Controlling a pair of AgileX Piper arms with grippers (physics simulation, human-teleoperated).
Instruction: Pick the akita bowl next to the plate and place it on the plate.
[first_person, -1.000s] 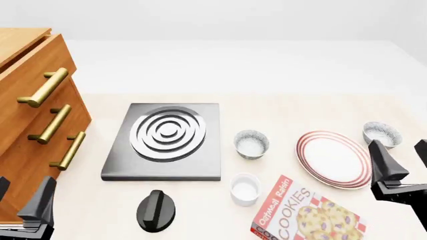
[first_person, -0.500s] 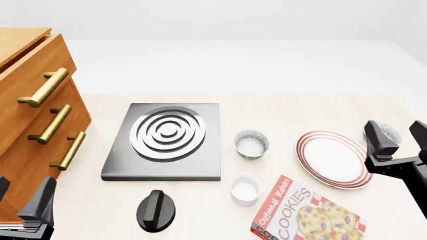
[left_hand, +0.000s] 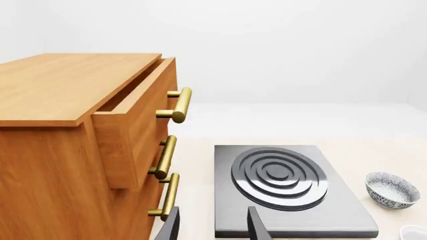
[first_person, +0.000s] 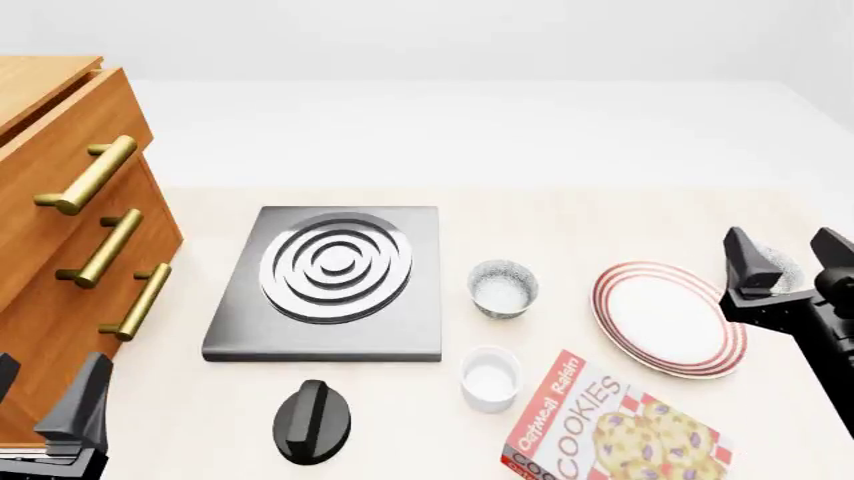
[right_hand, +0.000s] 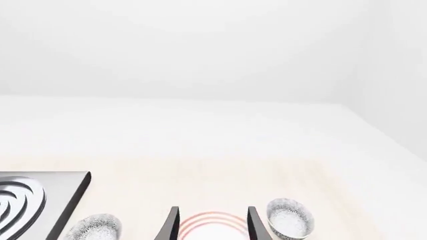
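Right pincer (first_person: 790, 262) with jaws spread, held over the speckled bowl (right_hand: 289, 218) just right of the red-ringed plate (first_person: 666, 318), left pincer (left_hand: 212, 225) open and low near the drawers (first_person: 74, 225), box (first_person: 610, 428) reading "Oatmeal Raisin COOKIES" on tabletop (first_person: 574, 215)

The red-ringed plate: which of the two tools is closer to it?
The right. The right tool hangs open just past the plate's far right edge, over a speckled bowl. The left tool sits across the table, by the wooden drawers.
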